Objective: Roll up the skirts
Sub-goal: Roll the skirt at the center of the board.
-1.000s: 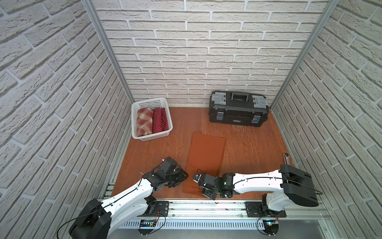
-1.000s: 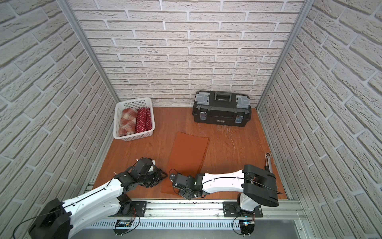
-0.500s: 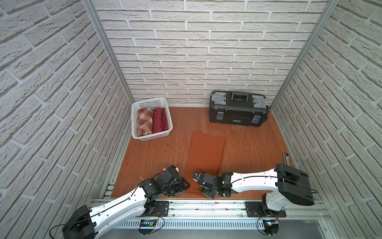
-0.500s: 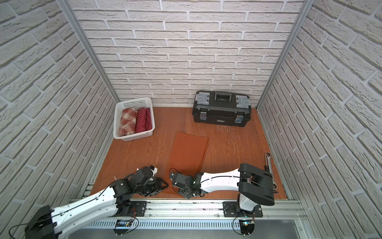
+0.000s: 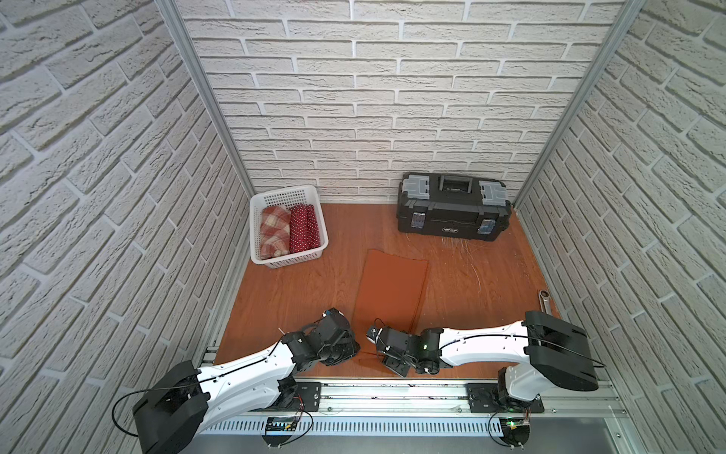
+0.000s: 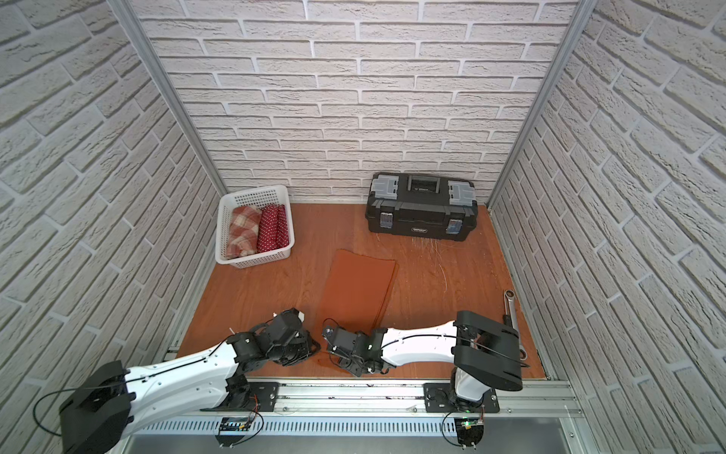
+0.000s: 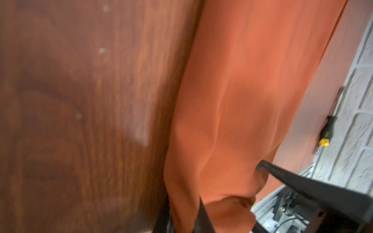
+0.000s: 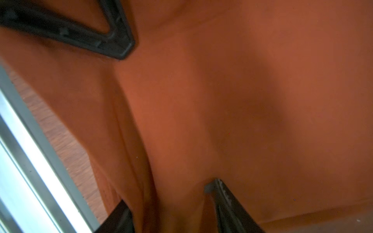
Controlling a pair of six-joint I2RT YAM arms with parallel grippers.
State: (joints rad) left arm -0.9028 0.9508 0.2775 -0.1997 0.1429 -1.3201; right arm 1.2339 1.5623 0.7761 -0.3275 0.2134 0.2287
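Observation:
The rust-orange skirt [image 5: 391, 289] [image 6: 355, 291] lies flat on the wooden floor in both top views, its near end under my two grippers. My left gripper [image 5: 351, 346] [image 7: 184, 214] sits at the near left corner, shut on a pinched fold of the orange cloth [image 7: 232, 100]. My right gripper [image 5: 376, 341] [image 8: 169, 207] is beside it on the near edge, open, with the orange cloth [image 8: 222, 100] bulging up between its fingers. The plaid skirt [image 5: 273, 232] and the polka-dot skirt [image 5: 303, 230] lie rolled in the basket.
The white mesh basket [image 5: 294, 260] stands at the back left and a black toolbox [image 5: 453, 212] against the back wall. A ratchet wrench [image 5: 545, 300] lies by the right wall. The metal rail [image 5: 393, 393] runs along the front edge, close behind both grippers.
My left gripper has shut on the skirt's near left corner, gathering a fold. The left arm shifted slightly along the near edge. The right gripper has hardly moved.

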